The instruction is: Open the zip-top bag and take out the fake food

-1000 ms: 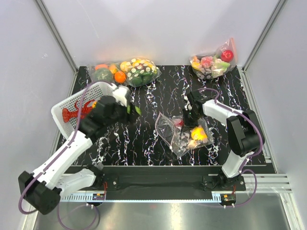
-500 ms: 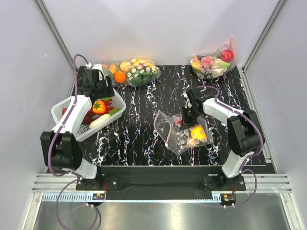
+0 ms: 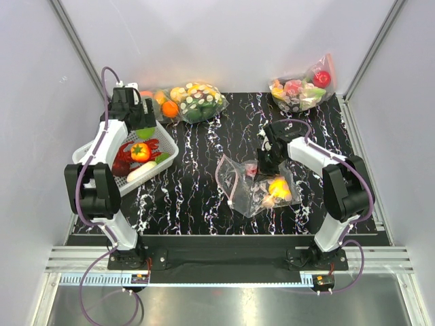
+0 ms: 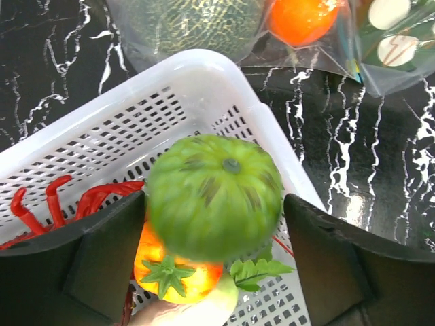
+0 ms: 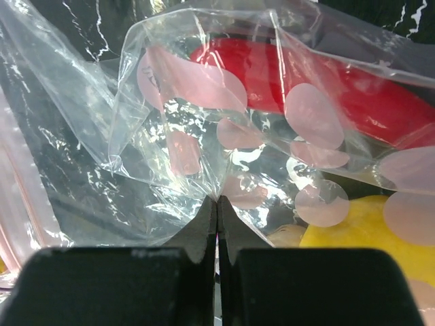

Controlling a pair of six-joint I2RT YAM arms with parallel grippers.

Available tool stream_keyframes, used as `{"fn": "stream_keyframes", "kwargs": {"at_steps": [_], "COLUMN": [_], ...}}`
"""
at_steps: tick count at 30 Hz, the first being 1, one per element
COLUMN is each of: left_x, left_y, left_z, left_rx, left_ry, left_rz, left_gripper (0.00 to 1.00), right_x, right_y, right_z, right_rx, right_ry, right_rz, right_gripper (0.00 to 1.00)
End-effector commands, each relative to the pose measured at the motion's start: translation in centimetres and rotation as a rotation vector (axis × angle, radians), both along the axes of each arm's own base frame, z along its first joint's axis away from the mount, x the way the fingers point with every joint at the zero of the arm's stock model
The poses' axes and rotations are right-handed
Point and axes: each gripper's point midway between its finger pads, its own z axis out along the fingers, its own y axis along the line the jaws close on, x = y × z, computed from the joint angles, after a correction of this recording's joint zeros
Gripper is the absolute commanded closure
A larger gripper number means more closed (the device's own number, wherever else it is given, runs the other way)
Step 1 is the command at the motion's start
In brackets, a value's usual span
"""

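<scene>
Left gripper (image 4: 216, 234): fingers spread wide, round green fruit (image 4: 214, 197) between them over the white basket (image 4: 102, 129), above an orange tomato (image 4: 173, 275). A sliver of gap shows at the right finger; the fruit does not look clamped.

Right gripper (image 5: 217, 204): fingertips pressed together, pinching a fold of the zip-top bag (image 5: 170, 136).

The bag lies centre-right on the black marbled table (image 3: 204, 149), with a yellow fruit (image 3: 279, 187) and a red piece (image 5: 272, 75) inside.
</scene>
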Motion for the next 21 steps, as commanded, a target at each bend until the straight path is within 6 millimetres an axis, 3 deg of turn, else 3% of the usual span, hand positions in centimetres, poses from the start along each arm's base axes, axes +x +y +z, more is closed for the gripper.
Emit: {"fn": "stream_keyframes", "kwargs": {"at_steps": [1, 4, 10, 16, 17, 18, 19, 20, 21], "left_x": [0.8, 0.8, 0.5, -1.3, -1.6, -2.1, -2.7, -3.7, -4.3], "left_y": [1.3, 1.4, 1.4, -0.9, -3.5, -4.5, -5.7, -8.6, -10.2], "left_z": [1.7, 2.0, 2.9, 5.6, 5.8, 6.9, 6.8, 7.7, 7.8], "left_rx": [0.031, 0.02, 0.021, -0.012, -0.013, -0.004, -0.001, -0.013, -0.025], "left_ry": [-0.052, -0.057, -0.083, -0.163, -0.169, -0.195, -0.192, -0.215, -0.216], "left_rz": [0.034, 0.047, 0.046, -0.028, -0.089, -0.126, -0.16, -0.25, -0.298], "left_gripper": [0.11, 0.01, 0.02, 0.04, 0.04, 0.05, 0.05, 0.05, 0.06], "right_x": [1.1, 1.4, 1.5, 1.4, 1.4, 1.4, 1.4, 1.5, 1.5], "right_y": [1.0, 1.0, 1.1, 0.9, 0.8, 0.9, 0.9, 0.9, 0.9], "right_z": [1.4, 1.3, 1.7, 2.0, 2.2, 2.3, 2.4, 2.6, 2.7], "right_rx": [0.034, 0.031, 0.033, 0.023, 0.026, 0.027, 0.029, 0.03, 0.03], "right_ry": [-0.032, -0.029, -0.037, -0.045, -0.045, -0.049, -0.048, -0.054, -0.055], "right_rz": [0.013, 0.02, 0.021, 0.02, 0.017, 0.017, 0.017, 0.017, 0.017], "right_gripper": [1.0, 1.0, 1.0, 1.0, 1.0, 1.0, 1.0, 1.0, 1.0]}}
